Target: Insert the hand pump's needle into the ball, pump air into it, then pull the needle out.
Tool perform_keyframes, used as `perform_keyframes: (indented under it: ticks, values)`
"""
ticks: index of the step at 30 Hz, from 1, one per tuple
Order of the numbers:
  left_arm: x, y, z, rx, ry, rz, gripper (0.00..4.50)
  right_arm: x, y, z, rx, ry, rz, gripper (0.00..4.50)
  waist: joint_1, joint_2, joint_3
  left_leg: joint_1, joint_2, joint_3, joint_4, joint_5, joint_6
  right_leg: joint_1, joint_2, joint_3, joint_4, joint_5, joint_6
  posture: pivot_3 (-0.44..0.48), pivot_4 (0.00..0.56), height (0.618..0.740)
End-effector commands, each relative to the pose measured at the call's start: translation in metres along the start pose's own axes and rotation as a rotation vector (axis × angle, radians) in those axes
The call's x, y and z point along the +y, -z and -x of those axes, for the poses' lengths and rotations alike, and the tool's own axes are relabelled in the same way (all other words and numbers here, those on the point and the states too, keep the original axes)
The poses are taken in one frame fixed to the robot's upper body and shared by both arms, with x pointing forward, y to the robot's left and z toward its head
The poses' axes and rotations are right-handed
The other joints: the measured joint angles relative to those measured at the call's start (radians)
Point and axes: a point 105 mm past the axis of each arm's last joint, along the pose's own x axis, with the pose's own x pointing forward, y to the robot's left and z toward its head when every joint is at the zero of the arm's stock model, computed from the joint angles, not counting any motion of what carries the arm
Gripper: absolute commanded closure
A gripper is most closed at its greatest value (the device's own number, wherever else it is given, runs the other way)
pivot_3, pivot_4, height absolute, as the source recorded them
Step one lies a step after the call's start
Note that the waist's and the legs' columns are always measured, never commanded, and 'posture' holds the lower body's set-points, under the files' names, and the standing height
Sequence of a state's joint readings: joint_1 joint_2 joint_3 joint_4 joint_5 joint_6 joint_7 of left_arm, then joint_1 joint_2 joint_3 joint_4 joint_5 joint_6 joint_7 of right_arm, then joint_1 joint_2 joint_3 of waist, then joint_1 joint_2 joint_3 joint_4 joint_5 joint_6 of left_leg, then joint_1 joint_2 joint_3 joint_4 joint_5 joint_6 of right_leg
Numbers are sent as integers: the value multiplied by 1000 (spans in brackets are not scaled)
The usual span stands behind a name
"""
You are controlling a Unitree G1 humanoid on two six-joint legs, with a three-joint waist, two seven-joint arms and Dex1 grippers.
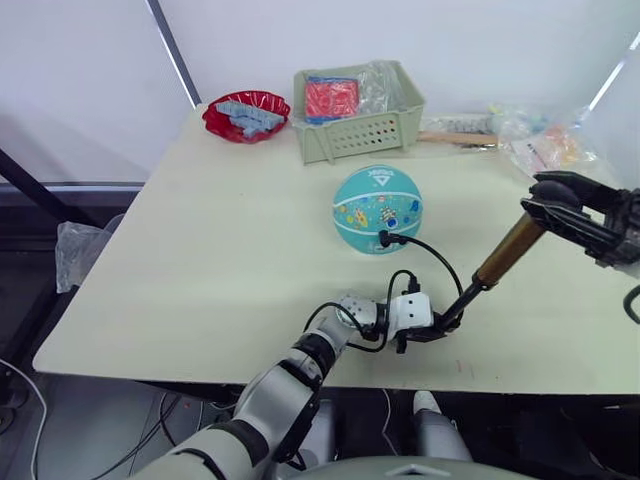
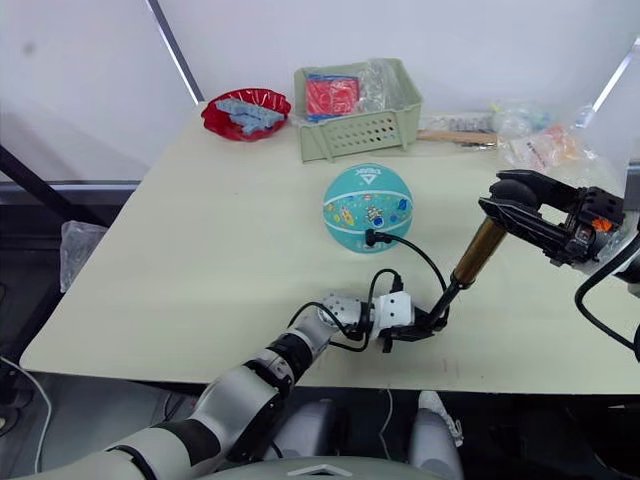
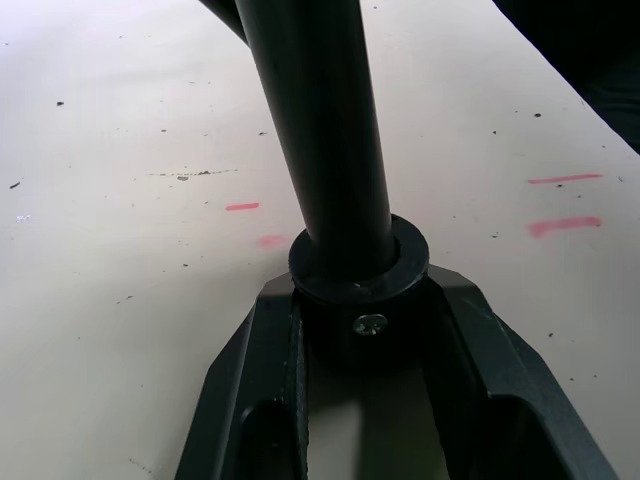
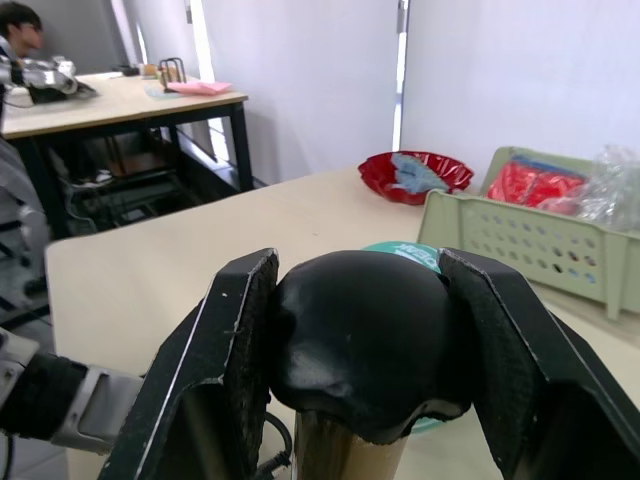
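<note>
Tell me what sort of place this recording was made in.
Probably a lab or office workroom: a plain work table with a green basket, white partition walls, and a second desk where a person sits.

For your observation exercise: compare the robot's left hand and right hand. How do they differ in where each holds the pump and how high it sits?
The left hand grips the hand pump at its black lower end, low against the table; the right hand clamps the black T-handle at the top, raised above the table. The left hand lies nearer the table's front edge, the right hand further back. Both are shut on the same tilted pump.
</note>
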State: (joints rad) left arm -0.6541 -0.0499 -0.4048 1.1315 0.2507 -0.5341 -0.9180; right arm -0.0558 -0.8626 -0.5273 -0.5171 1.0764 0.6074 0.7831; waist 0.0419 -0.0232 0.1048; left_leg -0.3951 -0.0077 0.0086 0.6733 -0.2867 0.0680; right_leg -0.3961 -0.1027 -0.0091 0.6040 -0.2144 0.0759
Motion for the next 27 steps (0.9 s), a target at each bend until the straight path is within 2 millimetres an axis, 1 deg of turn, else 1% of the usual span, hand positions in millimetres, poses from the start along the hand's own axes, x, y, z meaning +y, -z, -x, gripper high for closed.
perform_keyframes:
  ticks: [1, 2, 5, 7, 10, 15, 18, 20, 23, 24, 27]
  values:
    - [-58, 49, 0, 183, 214, 82, 3377, -1, 33, -1, 85, 45, -28, 2434, -3, -4, -3, 1, 0, 0, 0, 0, 0, 0, 0, 1, 0, 0, 0, 0, 150, 738]
    - [-58, 49, 0, 184, 213, 82, 3377, 3, 43, -2, 101, 40, -46, 2434, -4, -6, -4, 3, 1, 2, 0, 0, 0, 0, 0, 2, 2, 0, 0, 0, 150, 738]
    - [-58, 50, 0, 185, 212, 83, 3377, 7, 60, -2, 124, 42, -78, 2434, -4, -7, -6, 6, 3, 7, 0, 0, 0, 0, 0, 5, 4, 0, 0, 0, 150, 738]
    - [-58, 50, 0, 184, 210, 84, 3377, 12, 78, -1, 165, 43, -108, 2434, -3, -8, -7, 9, 4, 11, -2, 0, 1, 0, -1, 5, 4, 0, 0, 0, 150, 738]
    - [-58, 50, 0, 183, 210, 85, 3377, 16, 95, 1, 187, 58, -145, 2434, -3, -8, -8, 10, 4, 13, -2, -1, 1, 0, -2, 5, 4, 0, 0, 0, 150, 738]
    - [-59, 49, -1, 180, 212, 85, 3377, 22, 135, 4, 277, 111, -202, 2435, -3, -9, -9, 12, 5, 16, -2, -1, 2, 0, -3, 5, 4, 0, 0, 0, 150, 738]
    - [-58, 49, -1, 181, 211, 85, 3377, 24, 149, 4, 307, 135, -213, 2435, -3, -10, -10, 12, 5, 16, -2, -1, 2, 0, -3, 4, 4, 0, 0, 0, 150, 738]
    - [-57, 49, -1, 182, 210, 85, 3377, 25, 151, 3, 306, 135, -208, 2435, -3, -9, -10, 12, 5, 16, -2, -1, 2, 0, -3, 4, 4, 0, 0, 0, 150, 738]
    - [-57, 48, -1, 184, 208, 84, 3377, 25, 142, -4, 244, 129, -189, 2435, -3, -9, -10, 12, 5, 15, -2, -2, 2, 0, -4, 3, 3, 0, 0, 0, 150, 738]
    - [-56, 48, -1, 184, 208, 84, 3377, 24, 138, -5, 228, 125, -178, 2435, -3, -9, -10, 12, 5, 14, -2, -2, 2, 0, -3, 2, 3, 0, 0, 0, 150, 738]
    - [-56, 48, -1, 184, 207, 84, 3377, 18, 115, -10, 149, 122, -138, 2435, -2, -8, -9, 12, 6, 13, -2, -2, 2, 1, -3, 1, 3, 0, 0, 0, 150, 738]
